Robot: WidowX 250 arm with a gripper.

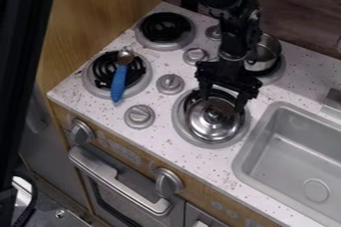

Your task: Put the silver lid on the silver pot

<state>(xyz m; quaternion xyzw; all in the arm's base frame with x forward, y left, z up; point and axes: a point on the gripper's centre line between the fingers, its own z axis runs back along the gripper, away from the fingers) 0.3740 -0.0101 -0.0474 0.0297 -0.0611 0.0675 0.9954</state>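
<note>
Am holding my tool (pixel 222 103) open, fingers well apart, at silver lid's (pixel 216 127) far side; contact unclear. Lid is lying on burner (pixel 181 127); silver pot (pixel 268 51) is standing behind.

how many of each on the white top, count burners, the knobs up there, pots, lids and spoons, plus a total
burners: 4
knobs: 4
pot: 1
lid: 1
spoon: 1
total: 11
</note>
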